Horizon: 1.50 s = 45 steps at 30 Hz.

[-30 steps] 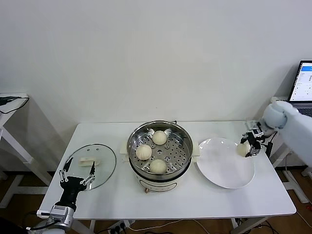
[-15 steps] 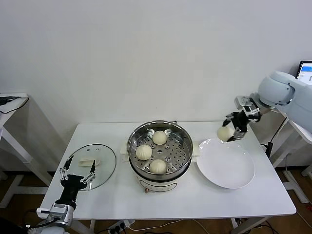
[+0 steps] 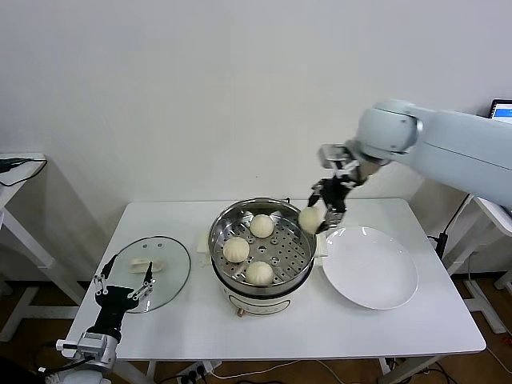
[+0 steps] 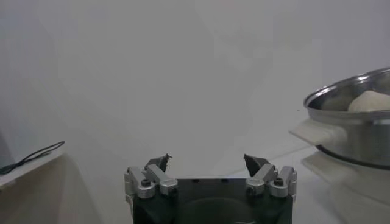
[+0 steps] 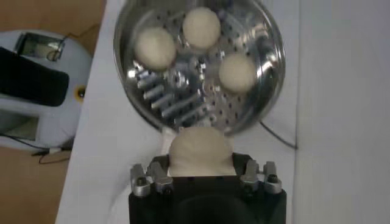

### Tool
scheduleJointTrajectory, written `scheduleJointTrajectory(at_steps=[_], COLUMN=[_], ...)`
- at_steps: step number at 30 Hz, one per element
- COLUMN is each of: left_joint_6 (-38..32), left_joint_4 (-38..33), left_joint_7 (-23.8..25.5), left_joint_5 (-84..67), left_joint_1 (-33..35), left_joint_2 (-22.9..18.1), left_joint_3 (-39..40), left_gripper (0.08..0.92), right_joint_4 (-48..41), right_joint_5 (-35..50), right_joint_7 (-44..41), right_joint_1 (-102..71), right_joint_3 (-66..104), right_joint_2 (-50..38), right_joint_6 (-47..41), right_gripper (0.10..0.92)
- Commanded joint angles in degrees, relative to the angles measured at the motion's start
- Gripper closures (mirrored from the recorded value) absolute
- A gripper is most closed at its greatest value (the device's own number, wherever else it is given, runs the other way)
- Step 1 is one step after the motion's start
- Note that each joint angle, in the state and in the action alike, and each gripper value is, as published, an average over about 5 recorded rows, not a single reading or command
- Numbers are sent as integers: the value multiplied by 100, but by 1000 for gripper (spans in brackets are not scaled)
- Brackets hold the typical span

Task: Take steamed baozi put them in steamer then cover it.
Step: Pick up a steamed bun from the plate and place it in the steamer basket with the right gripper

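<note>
The steel steamer [image 3: 298, 234] stands mid-table with three cream baozi [image 3: 262, 226] on its perforated tray; the right wrist view shows the same steamer [image 5: 273, 36] and baozi [image 5: 202, 27] from above. My right gripper [image 3: 319, 214] is shut on another baozi [image 3: 310, 218], held in the air just above the steamer's right rim; that baozi [image 5: 200, 149] fills the jaws in the wrist view. The glass cover [image 3: 171, 258] lies flat on the table at the left. My left gripper [image 3: 122, 286] hangs open at the table's front left, near the cover's front edge, holding nothing.
A white plate [image 3: 370, 267] lies bare to the right of the steamer. A laptop [image 3: 502, 110] shows at the far right edge. A side table [image 3: 16, 170] with a cable stands at the left. The wall rises behind the table.
My right arm has carried the baozi up from the plate's right side and leftward to the steamer's right rim. The left gripper has barely shifted.
</note>
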Motion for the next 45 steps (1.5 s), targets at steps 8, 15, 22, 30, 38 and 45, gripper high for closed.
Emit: scheduleJointTrajectory(at_steps=[8, 15, 22, 30, 38, 45], left_joint_6=[7, 13, 11, 4, 7, 8], left_joint_4=[77, 96, 109, 122, 123, 115], left_joint_7=[20, 36, 40, 42, 43, 44], left_joint_5=[-80, -112, -119, -120, -122, -124], left_joint_1=[-58, -70, -76, -76, -84, -78], left_joint_2=[13, 31, 43, 30, 39, 39], left_joint_3=[-106, -137, -149, -153, -155, -158], left_gripper=[177, 177, 177, 177, 177, 177], right_joint_4=[-796, -1024, -1174, -1239, -1303, -1355], right_joint_5=[-278, -653, -763, -888, -969, -962], right_joint_7=[26, -46, -51, -64, -66, -51], right_joint_1=[-783, -1053, -1241, -1416, -1537, -1583], right_joint_3=[-96, -40, 47, 109, 176, 247], right_joint_2=[1349, 1201, 1163, 1199, 1249, 1288], right_joint_6=[-147, -103, -105, -109, -114, -116], right_gripper=[328, 326, 321, 321, 313, 311])
